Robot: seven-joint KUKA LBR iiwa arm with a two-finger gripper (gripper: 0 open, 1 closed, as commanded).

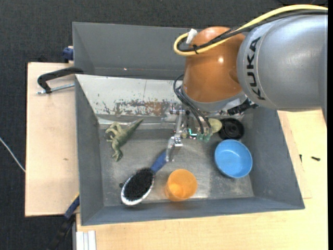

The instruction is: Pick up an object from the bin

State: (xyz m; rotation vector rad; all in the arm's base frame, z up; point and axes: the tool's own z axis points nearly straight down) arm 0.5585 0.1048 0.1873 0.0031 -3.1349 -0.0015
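Glossy orange wrist cover (pixel 210 61) tops the gripper (pixel 177 139), poised at the bristly oval brush's (pixel 147 176) blue handle. Whether it is wide or narrow cannot be told.

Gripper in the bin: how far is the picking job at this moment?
Done so far: the gripper is low inside the bin, right at the blue handle end of the black-bristled brush. In hand: nothing looks lifted; the brush lies on the floor. Left: gripping and lifting one thing. The green dinosaur, orange cup and blue bowl lie apart from it.
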